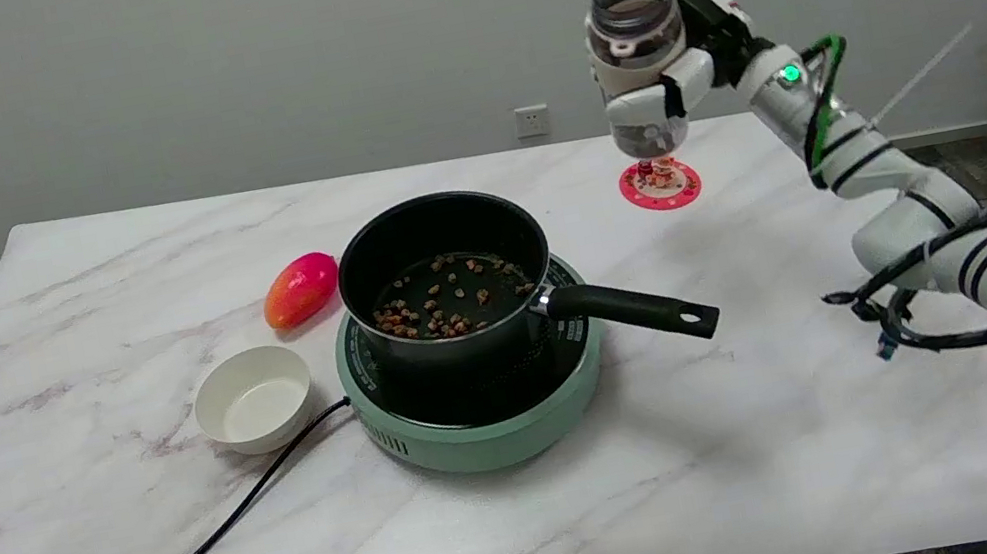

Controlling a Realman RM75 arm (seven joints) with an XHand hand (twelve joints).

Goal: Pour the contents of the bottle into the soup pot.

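Some brown bits in soup pot (441, 256); bottle (636, 38) seemingly part-full.

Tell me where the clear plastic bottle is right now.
In the head view, the clear plastic bottle is upper right, held upright in the air by the right robot hand, above the round pink coaster and right of the black soup pot.
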